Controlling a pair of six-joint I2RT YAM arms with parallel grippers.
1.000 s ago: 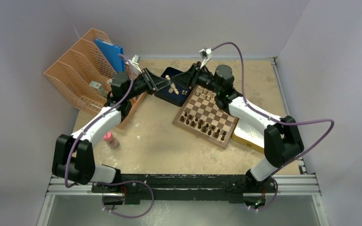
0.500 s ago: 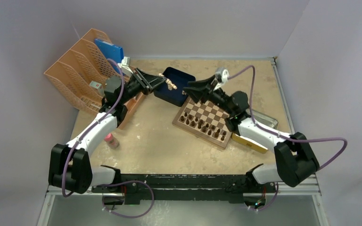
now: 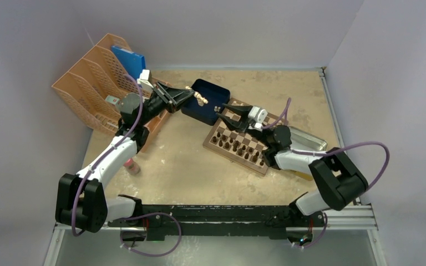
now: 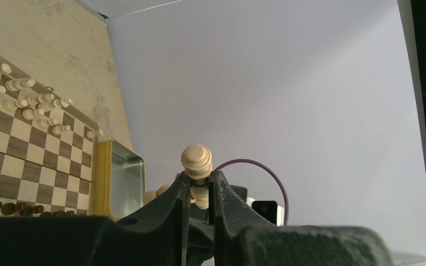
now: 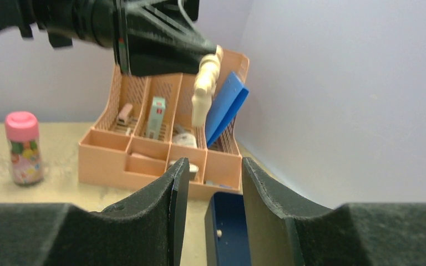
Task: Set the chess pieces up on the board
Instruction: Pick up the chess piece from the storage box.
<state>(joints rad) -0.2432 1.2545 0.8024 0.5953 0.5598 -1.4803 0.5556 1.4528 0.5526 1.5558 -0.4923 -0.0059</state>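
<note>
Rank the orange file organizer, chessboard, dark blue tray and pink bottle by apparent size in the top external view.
Largest to smallest:
1. orange file organizer
2. chessboard
3. dark blue tray
4. pink bottle
No close calls.

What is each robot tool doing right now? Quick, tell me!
Left tool: closed, holding a cream chess piece.
Right tool: open, holding nothing.
</note>
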